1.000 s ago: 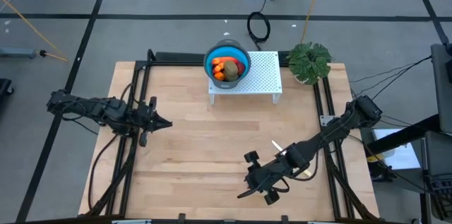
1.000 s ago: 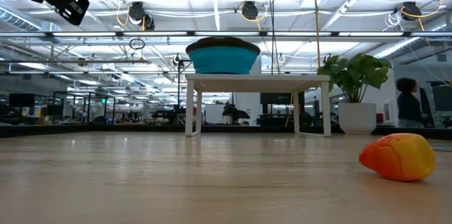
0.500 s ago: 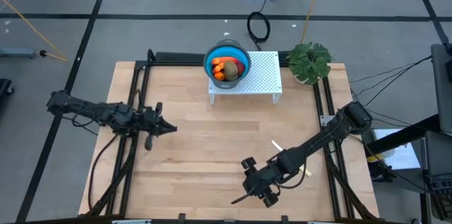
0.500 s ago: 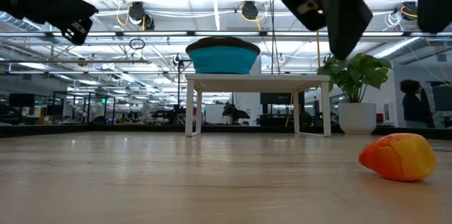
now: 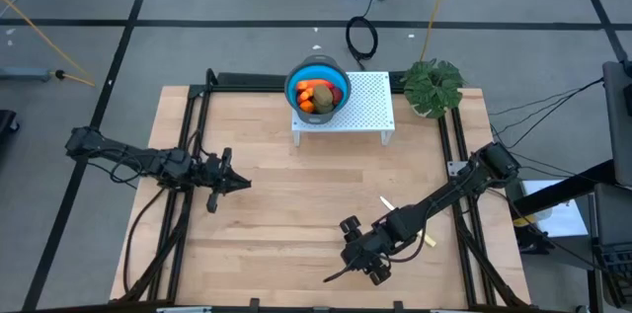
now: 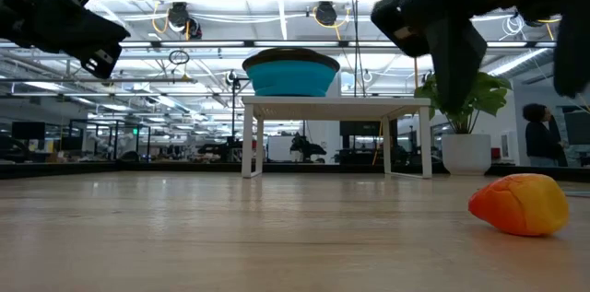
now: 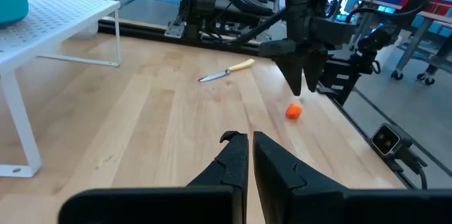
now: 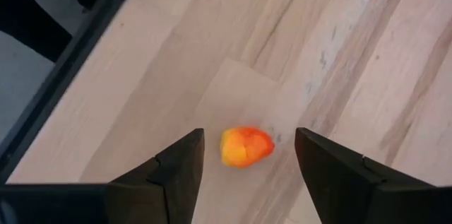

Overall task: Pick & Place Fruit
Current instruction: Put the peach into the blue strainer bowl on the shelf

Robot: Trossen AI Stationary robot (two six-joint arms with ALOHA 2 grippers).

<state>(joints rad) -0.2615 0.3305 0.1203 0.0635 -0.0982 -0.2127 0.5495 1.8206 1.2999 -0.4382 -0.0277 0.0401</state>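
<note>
right end effector [image 8: 244, 164] — spread, has dropped over the red-yellow fruit [image 8: 246, 146] at table's 5 o'clock; left end effector [image 7: 246, 146] pressed together — grasp imminent.

From above the right gripper [image 5: 348, 270] hides the red-yellow fruit [image 8: 246, 146]; the bowl [image 5: 318, 83] pieces blur together

Red-yellow fruit [image 6: 519, 204] alone, lower right.
Blue bowl [image 6: 290, 73] tops the white stand [image 6: 336, 106], centre; right gripper [image 6: 442, 34] overhead.
</note>
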